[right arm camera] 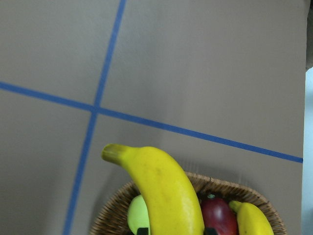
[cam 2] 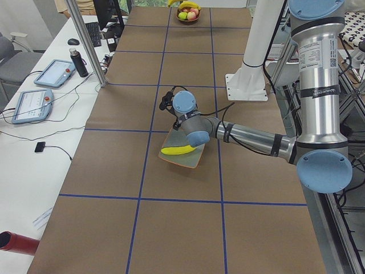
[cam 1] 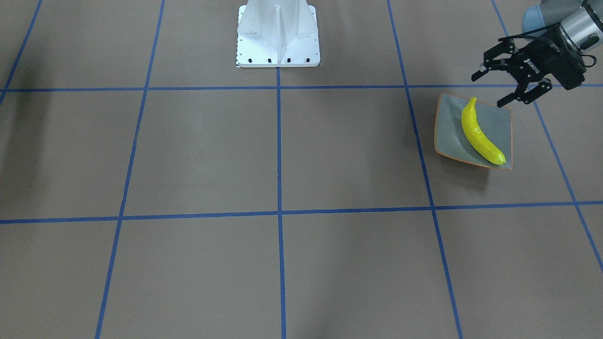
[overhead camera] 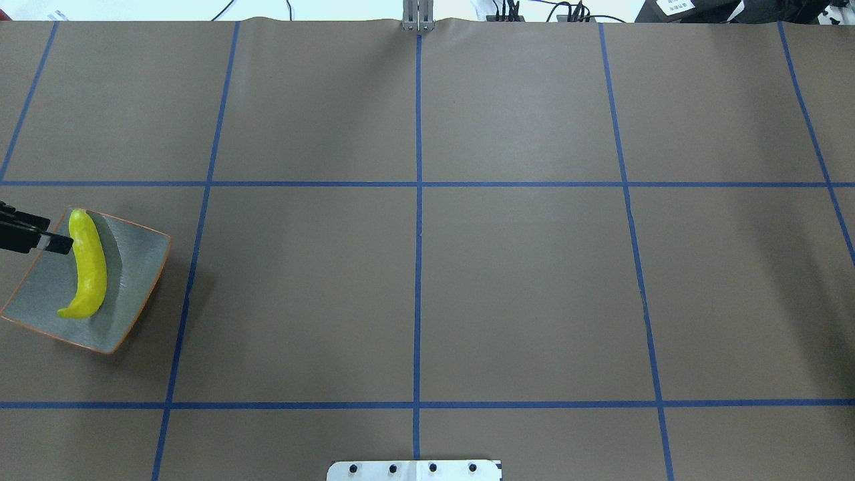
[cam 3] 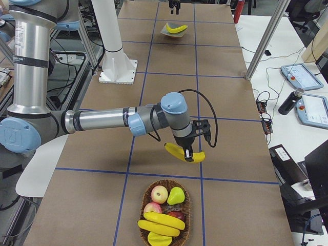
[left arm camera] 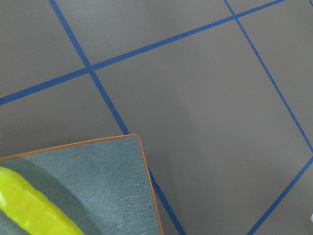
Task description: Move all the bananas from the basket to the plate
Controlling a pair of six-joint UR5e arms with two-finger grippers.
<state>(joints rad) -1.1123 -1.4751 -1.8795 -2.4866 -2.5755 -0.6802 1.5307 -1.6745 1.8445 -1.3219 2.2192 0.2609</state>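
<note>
Clamps a banana [cam 3: 175,150] in the right tool [cam 3: 190,151], above the worktop [cam 3: 169,97] just beside the basket [cam 3: 145,197], likely for carrying plateward. Hangs the left tool [cam 1: 487,91] wide and empty over a corner of the plate [cam 1: 450,129], already bearing another banana [cam 1: 479,134].

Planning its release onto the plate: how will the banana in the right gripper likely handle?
The held banana looks stiff: it juts sideways from the right gripper without drooping. Its glossy skin may slip. Being curved and round, it could rock or roll on the shallow plate.
</note>
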